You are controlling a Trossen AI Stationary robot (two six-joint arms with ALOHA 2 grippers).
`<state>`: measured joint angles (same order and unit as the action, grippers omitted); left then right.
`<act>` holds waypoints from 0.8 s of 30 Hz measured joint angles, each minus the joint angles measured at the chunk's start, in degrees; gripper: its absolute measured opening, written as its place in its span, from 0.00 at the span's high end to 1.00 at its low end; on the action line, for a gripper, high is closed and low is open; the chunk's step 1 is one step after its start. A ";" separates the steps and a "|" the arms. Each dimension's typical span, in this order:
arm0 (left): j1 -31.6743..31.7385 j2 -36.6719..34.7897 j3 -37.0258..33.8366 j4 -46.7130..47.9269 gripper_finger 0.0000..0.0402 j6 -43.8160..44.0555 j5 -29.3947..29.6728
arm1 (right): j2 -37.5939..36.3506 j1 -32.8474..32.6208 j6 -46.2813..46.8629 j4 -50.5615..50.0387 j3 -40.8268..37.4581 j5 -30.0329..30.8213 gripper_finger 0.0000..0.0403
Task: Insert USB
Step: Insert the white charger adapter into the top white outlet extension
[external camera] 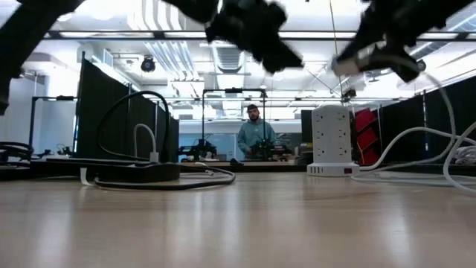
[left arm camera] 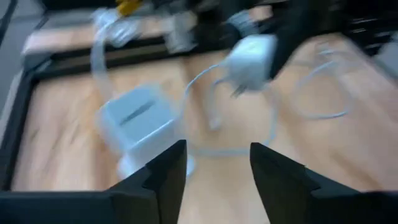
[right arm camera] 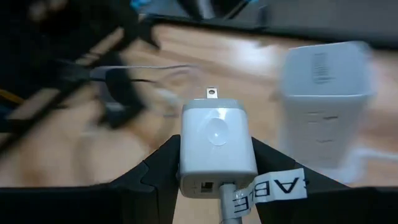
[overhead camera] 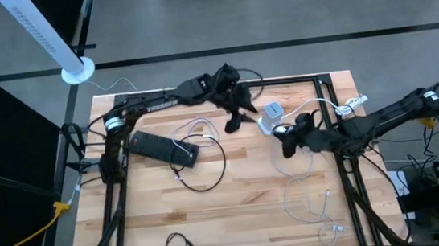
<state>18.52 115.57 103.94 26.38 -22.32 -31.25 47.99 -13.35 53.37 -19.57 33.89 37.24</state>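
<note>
Wooden table (overhead camera: pixel 236 210): right hand (right arm camera: pixel 214 163) clenching white charger (right arm camera: pixel 216 147), left hand (left arm camera: pixel 217 167) released.

We see the room lit brightly and evenly from ceiling lights (external camera: pixel 223 33), which glare white in the low view and turn both arms into dark silhouettes. The desk (overhead camera: pixel 244 209) shows only soft, faint shadows from above. Both wrist views are smeared with blur; the tower (left arm camera: pixel 140 124) and adapter (right arm camera: pixel 217 146) stay readable, the latter sharpest.
</note>
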 joint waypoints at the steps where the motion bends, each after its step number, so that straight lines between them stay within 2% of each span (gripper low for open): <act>1: -1.48 -0.81 -0.15 -0.01 0.64 -0.59 1.19 | -1.01 0.00 1.33 0.03 0.98 -1.95 0.64; 7: -9.76 -7.16 -0.33 0.26 0.73 -4.29 13.87 | -9.64 -0.25 8.33 0.13 5.59 -7.92 0.64; 11: -13.02 -10.87 -0.29 -3.40 0.73 -5.89 22.05 | -13.61 -0.21 14.78 1.03 6.72 -13.32 0.64; 13: -13.64 -11.41 -0.29 -6.51 0.70 -6.79 24.43 | -14.34 -0.21 14.57 3.19 7.03 -17.37 0.64; 17: -14.82 -11.48 -0.29 -11.62 0.60 -6.47 23.80 | -14.08 -0.22 9.97 8.72 7.97 -24.04 0.64; 20: -15.77 -11.41 -0.26 -14.60 0.51 -5.19 21.60 | -14.04 -0.24 7.74 8.59 9.22 -24.53 0.64; 24: -16.83 -10.72 -0.22 -17.38 0.37 -5.96 21.69 | -13.87 -0.24 7.55 8.95 9.93 -25.79 0.64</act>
<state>1.69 104.85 103.72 9.00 -28.29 -9.56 34.12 -13.58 60.91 -10.62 43.82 11.45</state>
